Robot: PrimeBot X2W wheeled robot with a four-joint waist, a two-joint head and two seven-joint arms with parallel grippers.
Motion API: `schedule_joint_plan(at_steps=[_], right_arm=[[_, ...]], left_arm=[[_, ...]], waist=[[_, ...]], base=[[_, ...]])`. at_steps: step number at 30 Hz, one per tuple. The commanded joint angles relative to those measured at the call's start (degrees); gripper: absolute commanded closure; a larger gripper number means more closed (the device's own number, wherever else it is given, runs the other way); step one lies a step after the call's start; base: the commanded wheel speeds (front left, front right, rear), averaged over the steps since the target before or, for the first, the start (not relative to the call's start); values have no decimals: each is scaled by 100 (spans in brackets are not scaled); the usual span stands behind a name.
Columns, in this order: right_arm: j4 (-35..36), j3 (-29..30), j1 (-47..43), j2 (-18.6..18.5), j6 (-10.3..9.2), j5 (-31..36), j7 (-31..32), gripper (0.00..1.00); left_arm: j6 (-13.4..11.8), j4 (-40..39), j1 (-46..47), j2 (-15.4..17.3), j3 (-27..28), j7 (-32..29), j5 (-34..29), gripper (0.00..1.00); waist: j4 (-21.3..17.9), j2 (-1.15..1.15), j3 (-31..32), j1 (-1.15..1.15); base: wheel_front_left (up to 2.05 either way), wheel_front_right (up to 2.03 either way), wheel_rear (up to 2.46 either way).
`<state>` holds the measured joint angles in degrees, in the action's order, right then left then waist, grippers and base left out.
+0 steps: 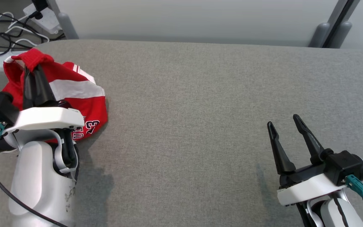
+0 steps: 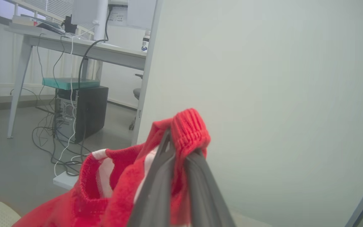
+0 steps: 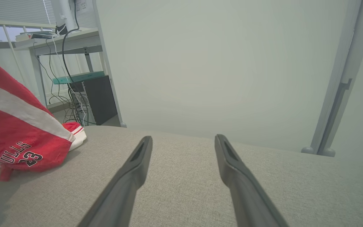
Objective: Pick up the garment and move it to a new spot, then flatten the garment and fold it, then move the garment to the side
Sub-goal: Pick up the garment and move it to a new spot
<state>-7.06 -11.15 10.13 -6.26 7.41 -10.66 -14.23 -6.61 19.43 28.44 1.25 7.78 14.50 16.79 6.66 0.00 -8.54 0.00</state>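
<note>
The garment (image 1: 74,91) is a red jersey with white stripes and dark lettering, bunched at the far left of the grey table (image 1: 200,110). My left gripper (image 1: 34,67) is shut on its red ribbed edge (image 2: 187,132), which stands pulled up above the fingertips while the rest hangs down to the table. In the right wrist view the garment (image 3: 14,138) hangs at the left with its lower part on the cloth. My right gripper (image 1: 284,121) is open over the right front of the table, nothing between its fingers (image 3: 137,164).
Cables and white power strips (image 1: 43,17) lie on the floor beyond the table's far left corner. A pale partition wall (image 1: 184,19) runs behind the table. A desk with a computer tower (image 2: 80,110) stands off to the left.
</note>
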Motion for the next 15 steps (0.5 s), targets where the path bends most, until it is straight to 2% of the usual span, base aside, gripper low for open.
schedule_joint_plan(at_steps=[1,7,15], right_arm=[[112,-82,-8,35,8,-35,-77,0],[92,-48,-150,105,8,-35,-77,0],[108,-12,-270,176,8,-24,-77,0]], left_arm=[[28,-272,63,165,-1,50,57,100],[19,-403,180,164,-583,50,317,100],[17,-285,508,164,-1221,50,578,100]], waist=[[-164,0,176,0],[-488,0,459,0],[-1111,0,651,0]], base=[[0,0,0],[0,0,0],[0,0,0]])
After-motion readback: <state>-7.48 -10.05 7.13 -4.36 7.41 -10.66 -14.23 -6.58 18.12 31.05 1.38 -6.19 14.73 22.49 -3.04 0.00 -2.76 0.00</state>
